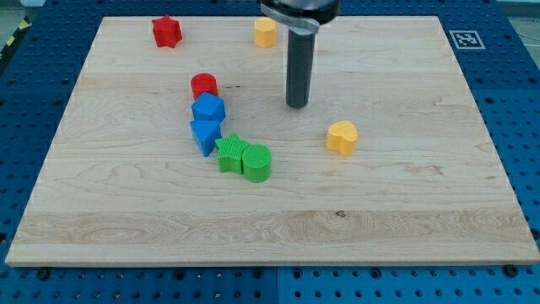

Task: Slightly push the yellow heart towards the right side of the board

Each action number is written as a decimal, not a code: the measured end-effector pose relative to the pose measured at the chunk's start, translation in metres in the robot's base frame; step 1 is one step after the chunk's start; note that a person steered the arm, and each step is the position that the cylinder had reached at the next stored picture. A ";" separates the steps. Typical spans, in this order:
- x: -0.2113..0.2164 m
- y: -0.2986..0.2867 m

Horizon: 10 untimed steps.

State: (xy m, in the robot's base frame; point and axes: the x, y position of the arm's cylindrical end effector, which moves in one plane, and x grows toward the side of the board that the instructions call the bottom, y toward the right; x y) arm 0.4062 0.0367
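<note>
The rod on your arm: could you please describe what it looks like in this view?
My tip ends a straight, smooth, dark grey cylindrical rod with a slight sheen. It hangs from a wider black round collar at the view's top. No cables, markings or claw show.

This looks like a robotics lab. The pale wooden worktop [278,219] sits on a blue bench [515,84] drilled with a regular grid of mounting holes, the sort used for fixing test rigs. A black-and-white marker tag [466,38] is stuck at the worktop's far right corner, as for camera calibration. Beyond its far left corner runs a strip of yellow-and-black hazard tape [15,35]. A dark rod [297,72] stands over the wood.
</note>
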 end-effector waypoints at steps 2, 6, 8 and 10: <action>0.031 0.002; 0.089 0.049; 0.097 0.095; 0.097 0.100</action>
